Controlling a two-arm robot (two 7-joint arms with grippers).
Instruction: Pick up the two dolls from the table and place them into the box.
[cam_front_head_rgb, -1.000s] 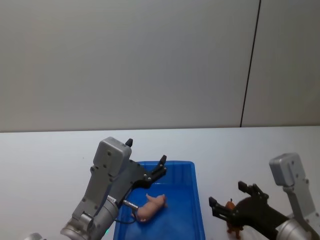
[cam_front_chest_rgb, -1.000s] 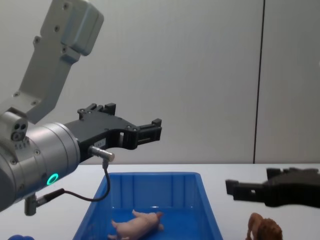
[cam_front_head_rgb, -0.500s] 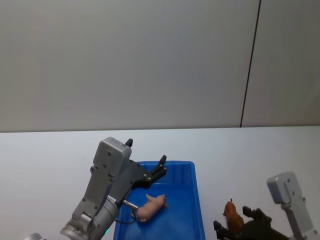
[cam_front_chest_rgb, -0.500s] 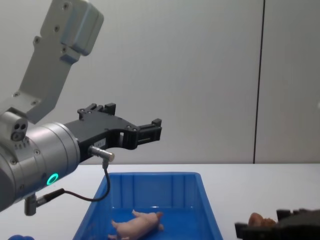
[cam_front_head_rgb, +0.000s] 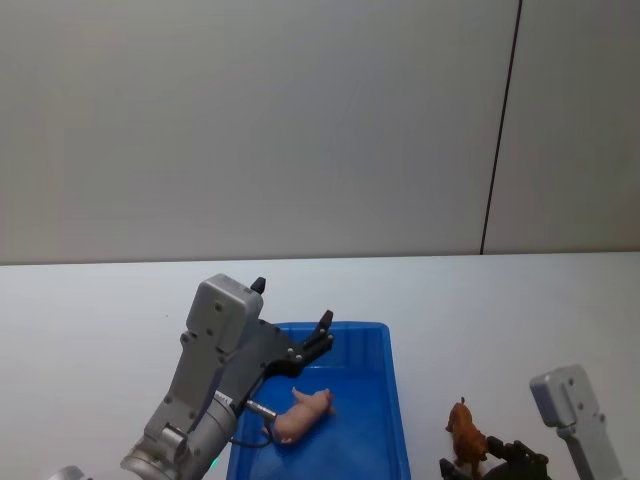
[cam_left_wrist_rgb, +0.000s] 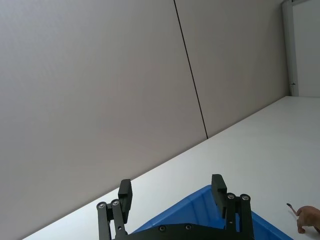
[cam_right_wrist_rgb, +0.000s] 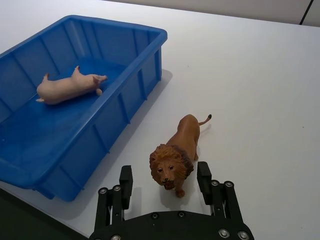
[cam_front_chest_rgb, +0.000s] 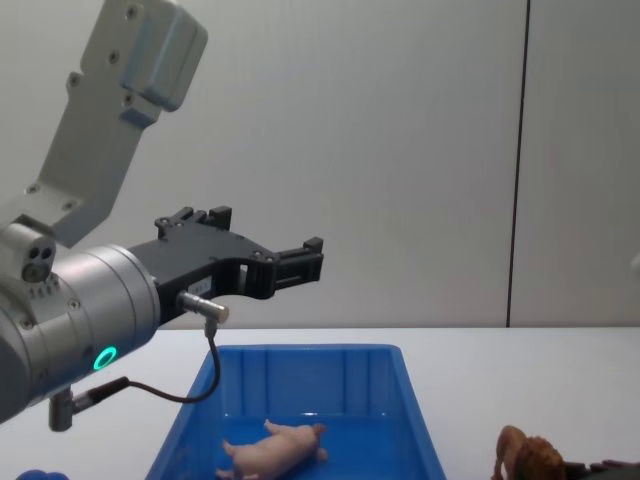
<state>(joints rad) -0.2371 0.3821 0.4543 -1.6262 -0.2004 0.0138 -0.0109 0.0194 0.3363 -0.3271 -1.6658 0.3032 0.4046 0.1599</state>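
Brown toy lion figurine with a shaggy mane (cam_right_wrist_rgb: 177, 150): upright on all four feet on the flat plain white tabletop (cam_right_wrist_rgb: 260, 75), just beside the right long wall of the box but apart from it. Head toward the table's near edge, thin tail toward the far edge.

Pale pink toy pig figurine (cam_right_wrist_rgb: 67, 86): on its side on the floor of the rectangular bright blue plastic bin (cam_right_wrist_rgb: 131, 95), about mid-floor, touching no wall. Bin set on the table with its long walls running from near edge to far edge.

Right gripper (cam_right_wrist_rgb: 165, 172): low by the table's near edge, black fingers (cam_right_wrist_rgb: 126, 179) apart, one on either side of the lion's head. Narrow gap on each side in the right wrist view, so apparently no contact with the mane.

Left gripper (cam_left_wrist_rgb: 171, 185): raised well above the bin, over its far left corner in the head view. Jaws wide apart, nothing between them. Thin dark cable looped beneath the wrist toward the bin's left rim.

Small blue rounded thing (cam_front_chest_rgb: 35, 475): on the table left of the bin, at the near edge, too cut off to identify further.
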